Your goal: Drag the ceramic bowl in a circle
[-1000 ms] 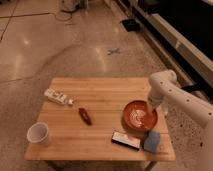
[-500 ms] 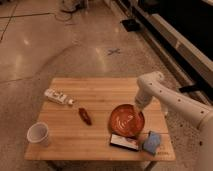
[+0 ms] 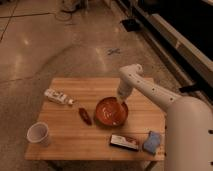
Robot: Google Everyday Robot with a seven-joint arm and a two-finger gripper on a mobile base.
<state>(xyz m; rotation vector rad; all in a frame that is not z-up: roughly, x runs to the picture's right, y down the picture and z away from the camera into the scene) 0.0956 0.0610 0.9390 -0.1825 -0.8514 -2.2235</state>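
Observation:
The ceramic bowl is a wide, shallow orange-red dish near the middle of the wooden table. My white arm reaches in from the right, and my gripper comes down onto the bowl's far right rim, touching it. The bowl sits flat on the table. A small red-brown object lies just left of the bowl.
A white cup stands at the front left corner. A white tube-like packet lies at the back left. A dark flat packet and a blue sponge lie at the front right. Polished floor surrounds the table.
The bowl has slid left across the table, from near the right side toward the middle, with my gripper moving along on its rim.

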